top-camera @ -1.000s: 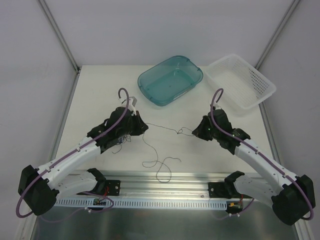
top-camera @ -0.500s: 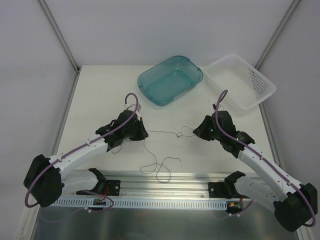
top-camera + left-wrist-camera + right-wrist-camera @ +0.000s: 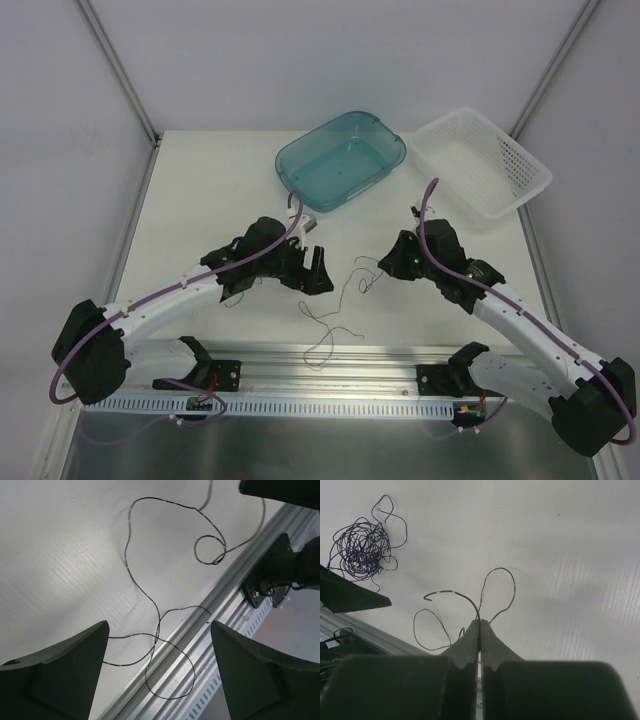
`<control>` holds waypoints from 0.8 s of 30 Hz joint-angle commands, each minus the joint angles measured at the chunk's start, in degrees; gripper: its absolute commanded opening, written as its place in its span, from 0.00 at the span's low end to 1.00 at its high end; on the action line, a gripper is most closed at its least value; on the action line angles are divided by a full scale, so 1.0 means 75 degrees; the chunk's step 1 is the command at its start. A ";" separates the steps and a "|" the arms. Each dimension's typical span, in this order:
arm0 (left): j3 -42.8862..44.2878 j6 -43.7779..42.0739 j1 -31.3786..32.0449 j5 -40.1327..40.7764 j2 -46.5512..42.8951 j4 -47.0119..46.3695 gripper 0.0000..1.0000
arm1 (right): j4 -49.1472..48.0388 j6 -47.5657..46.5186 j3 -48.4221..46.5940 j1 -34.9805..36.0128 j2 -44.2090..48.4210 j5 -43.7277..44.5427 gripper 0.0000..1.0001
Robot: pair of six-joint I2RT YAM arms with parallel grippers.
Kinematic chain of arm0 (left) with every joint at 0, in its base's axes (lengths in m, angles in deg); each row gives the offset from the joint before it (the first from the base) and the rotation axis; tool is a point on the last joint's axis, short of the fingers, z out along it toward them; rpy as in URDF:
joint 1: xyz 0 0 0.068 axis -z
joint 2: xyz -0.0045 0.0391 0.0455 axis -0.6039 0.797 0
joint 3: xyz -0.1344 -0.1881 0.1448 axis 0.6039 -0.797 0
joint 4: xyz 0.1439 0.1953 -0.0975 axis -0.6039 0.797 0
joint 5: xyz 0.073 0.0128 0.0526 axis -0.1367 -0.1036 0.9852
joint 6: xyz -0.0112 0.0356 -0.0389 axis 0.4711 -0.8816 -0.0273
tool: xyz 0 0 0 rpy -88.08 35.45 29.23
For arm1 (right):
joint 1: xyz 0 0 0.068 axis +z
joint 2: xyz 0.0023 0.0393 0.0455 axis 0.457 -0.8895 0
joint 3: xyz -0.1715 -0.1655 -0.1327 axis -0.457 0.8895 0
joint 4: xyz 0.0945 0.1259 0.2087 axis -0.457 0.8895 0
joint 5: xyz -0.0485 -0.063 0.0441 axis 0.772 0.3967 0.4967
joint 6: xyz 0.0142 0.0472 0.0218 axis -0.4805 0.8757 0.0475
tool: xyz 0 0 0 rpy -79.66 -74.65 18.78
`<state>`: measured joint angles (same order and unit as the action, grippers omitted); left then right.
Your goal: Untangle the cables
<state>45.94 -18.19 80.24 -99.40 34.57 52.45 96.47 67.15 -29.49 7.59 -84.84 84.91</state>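
At six o'clock from the tub (image 3: pixel 340 165), the right gripper (image 3: pixel 480 625) pinches a cable (image 3: pixel 513 586); the left gripper (image 3: pixel 158 630) gapes empty. Best drawn slowly toward three o'clock.

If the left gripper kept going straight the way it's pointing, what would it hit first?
Probably the loose cable strand ahead of the open left gripper, then the table near the metal rail; depth unclear.

open left flank, cables (image 3: pixel 360 550) centre, tub (image 3: pixel 340 160), basket (image 3: pixel 480 160) rear
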 commanded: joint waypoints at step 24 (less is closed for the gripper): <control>-0.0466 -0.0240 0.0934 -0.1063 0.0987 -0.4172 0.65 | -0.1306 -0.0144 -0.0224 0.0131 0.0373 -0.1532 0.01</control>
<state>43.21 -19.68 86.73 -104.69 41.91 27.00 91.05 66.48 -31.16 8.22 -83.57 76.27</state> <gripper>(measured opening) 0.654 0.015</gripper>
